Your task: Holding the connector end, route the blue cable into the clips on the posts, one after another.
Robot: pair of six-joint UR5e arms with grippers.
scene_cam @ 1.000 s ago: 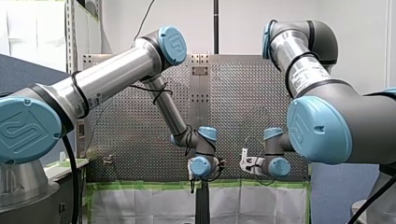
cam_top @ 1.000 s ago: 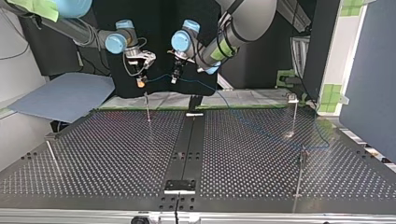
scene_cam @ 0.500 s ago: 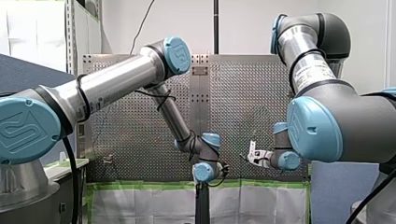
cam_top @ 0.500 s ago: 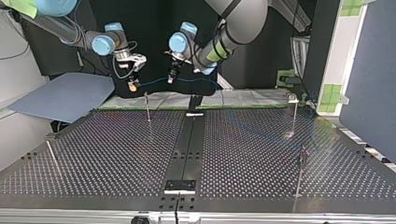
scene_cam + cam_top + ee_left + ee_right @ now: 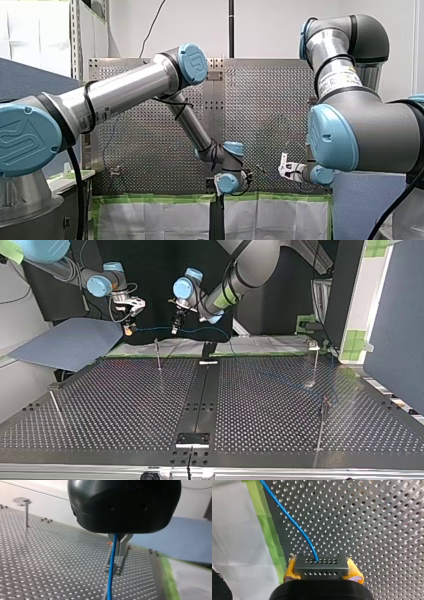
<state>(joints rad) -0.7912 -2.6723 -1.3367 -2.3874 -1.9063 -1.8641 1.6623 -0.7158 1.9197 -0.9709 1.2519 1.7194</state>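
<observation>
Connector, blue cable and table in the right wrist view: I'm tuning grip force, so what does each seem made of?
The connector: matte grey block with rows of small holes, metal or plastic, cannot tell which. The blue cable: smooth, slightly glossy jacket bending in a soft curve, probably plastic. The table: perforated sheet with dull metallic sheen, likely metal.

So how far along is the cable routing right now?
Done: my right end effector grips the connector between yellow pads. In hand: the blue cable hangs stretched between it and my left end effector, above the nearest post. Left: I see only the far right post's clip holding cable yet, so every other post remains.
</observation>
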